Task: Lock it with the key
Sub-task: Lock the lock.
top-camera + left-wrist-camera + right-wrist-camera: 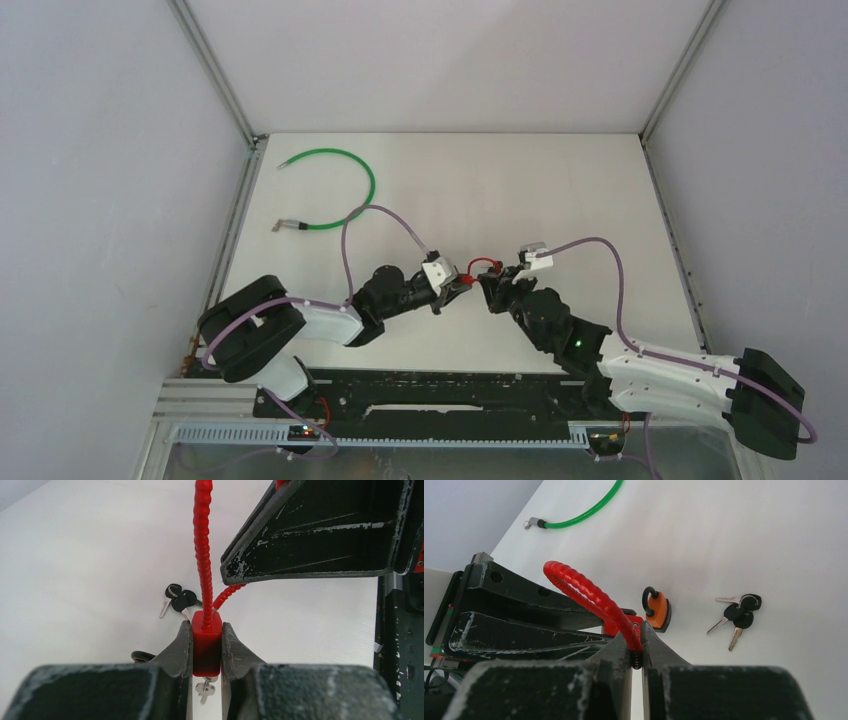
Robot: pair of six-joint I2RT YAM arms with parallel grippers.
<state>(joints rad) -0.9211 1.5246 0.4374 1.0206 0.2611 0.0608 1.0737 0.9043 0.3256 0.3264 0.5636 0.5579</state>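
The left gripper [207, 639] is clamped on the red lock body [206, 652], its two fingers pressed flat against the body's sides. A silver key [204, 688] shows just beneath the body, between the fingers; whether it sits in the keyhole cannot be told. The red cable [585, 588] rises from the top of the body and arcs over to the right gripper [637, 647], whose fingers are pinched nearly together on the cable close to its free end. Both grippers meet above the middle of the white table [560, 190]. On the table below lie an orange padlock [658, 611] and, beside it, a bunch of keys [737, 613] with black heads. A green cable [345, 190] curves near the far left corner.
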